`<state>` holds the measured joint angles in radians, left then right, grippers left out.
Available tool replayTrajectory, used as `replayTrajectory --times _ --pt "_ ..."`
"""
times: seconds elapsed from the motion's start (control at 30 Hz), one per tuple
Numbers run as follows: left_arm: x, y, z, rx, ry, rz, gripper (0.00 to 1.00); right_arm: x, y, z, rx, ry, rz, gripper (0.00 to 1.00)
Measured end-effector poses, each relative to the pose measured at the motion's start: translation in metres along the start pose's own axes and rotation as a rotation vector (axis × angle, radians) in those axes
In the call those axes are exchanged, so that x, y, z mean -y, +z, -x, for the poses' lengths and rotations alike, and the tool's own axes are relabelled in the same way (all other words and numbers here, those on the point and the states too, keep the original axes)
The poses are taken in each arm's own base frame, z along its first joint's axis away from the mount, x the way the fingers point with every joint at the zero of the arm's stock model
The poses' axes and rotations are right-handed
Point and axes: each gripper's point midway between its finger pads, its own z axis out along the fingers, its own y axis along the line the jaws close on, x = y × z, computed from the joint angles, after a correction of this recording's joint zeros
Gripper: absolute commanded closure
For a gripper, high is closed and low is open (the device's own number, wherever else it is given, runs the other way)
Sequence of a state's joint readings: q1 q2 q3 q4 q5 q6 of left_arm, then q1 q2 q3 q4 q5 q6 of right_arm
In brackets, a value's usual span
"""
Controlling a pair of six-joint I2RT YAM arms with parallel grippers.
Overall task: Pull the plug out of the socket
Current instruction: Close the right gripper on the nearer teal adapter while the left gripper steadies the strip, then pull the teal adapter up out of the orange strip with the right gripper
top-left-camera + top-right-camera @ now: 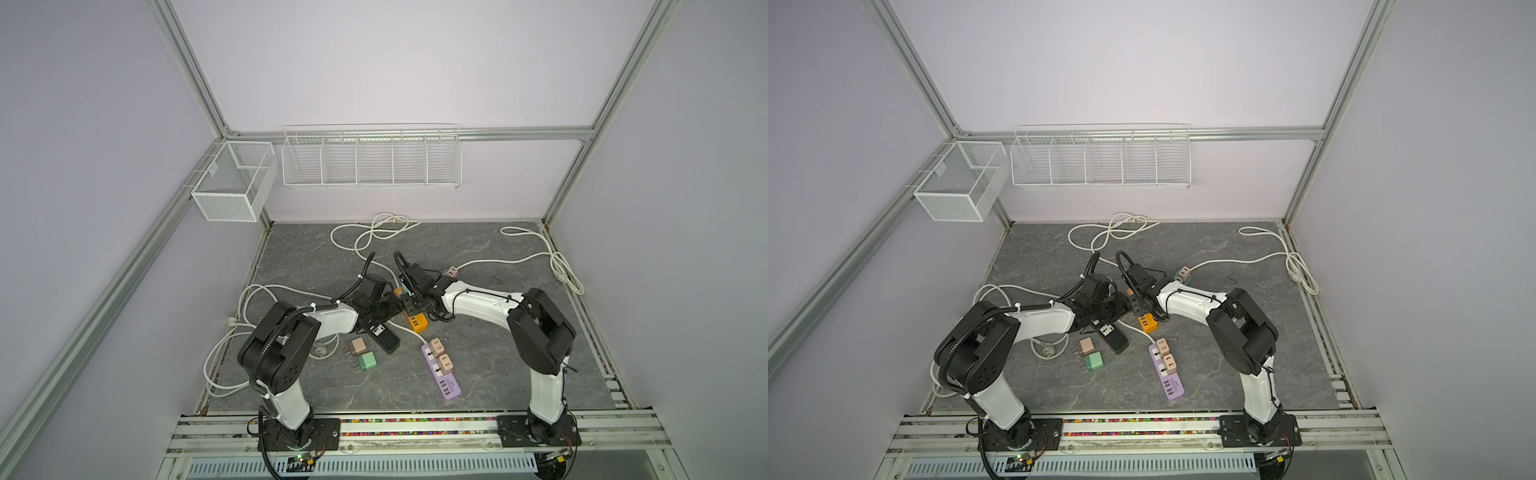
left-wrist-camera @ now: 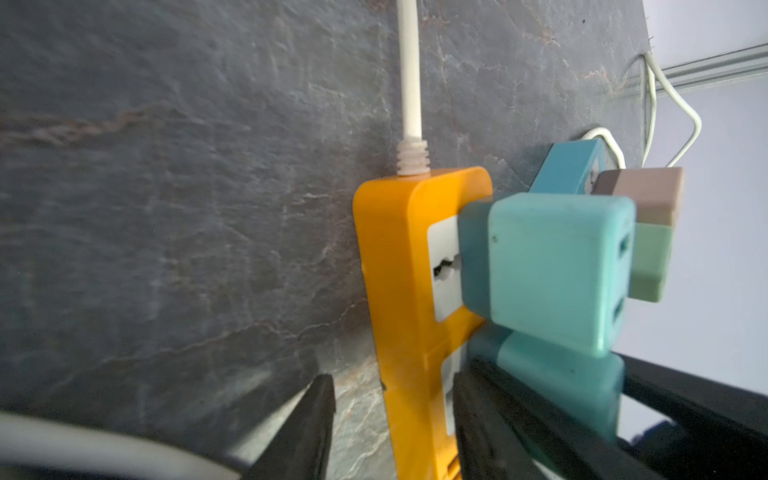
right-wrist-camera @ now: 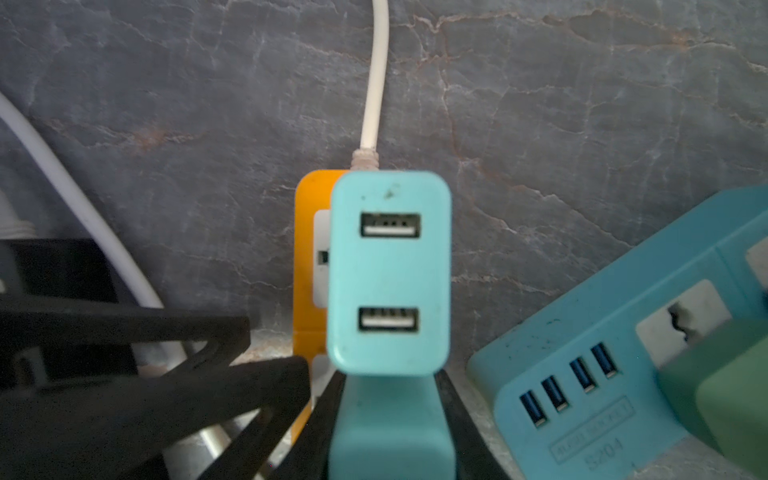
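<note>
An orange power strip [image 1: 417, 322] [image 1: 1148, 324] lies mid-table with a white cord. Two teal USB plugs sit in its sockets. My right gripper [image 3: 390, 428] [image 1: 409, 305] is part open around the nearer teal plug [image 3: 390, 440] [image 2: 561, 382], one black finger on each side of it. The farther teal plug [image 3: 388, 270] [image 2: 548, 270] stands free in its socket. My left gripper [image 2: 395, 399] [image 1: 390, 307] is open astride the orange strip [image 2: 395, 270]. Bare table shows between one of its fingers [image 2: 311, 415] and the strip's edge.
A blue power strip [image 3: 602, 353] with a green plug [image 3: 727, 374] lies close beside the orange one. A black strip [image 1: 382, 336], loose pink [image 1: 356, 345] and green [image 1: 366, 360] plugs and a purple strip [image 1: 440, 370] lie nearer the front. White cords loop around them.
</note>
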<state>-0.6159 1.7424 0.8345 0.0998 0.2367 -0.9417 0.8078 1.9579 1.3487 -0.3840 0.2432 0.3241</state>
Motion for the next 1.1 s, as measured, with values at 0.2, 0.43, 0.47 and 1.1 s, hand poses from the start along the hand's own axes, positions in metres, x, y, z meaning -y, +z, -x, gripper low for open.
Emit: replayTrajectory --times 0.2,0.43,0.47,1.1 --pt "0.002 0.0076 0.002 -0.005 0.001 -0.006 0.55 -0.0004 -0.0001 0.0 0.0 0.001 0.001 0.67" --pt "0.0033 0.0103 0.0037 -0.003 0.002 -0.009 0.58 -0.0004 -0.0001 0.0 0.001 0.004 0.0 0.66" --pt "0.0032 0.0105 0.0037 -0.003 0.002 -0.009 0.58 -0.0002 0.0 -0.0002 0.001 0.004 -0.002 0.65" --pt "0.0029 0.0114 0.0037 0.014 0.007 -0.033 0.62 -0.0008 -0.0003 0.0001 0.002 0.002 -0.002 0.69"
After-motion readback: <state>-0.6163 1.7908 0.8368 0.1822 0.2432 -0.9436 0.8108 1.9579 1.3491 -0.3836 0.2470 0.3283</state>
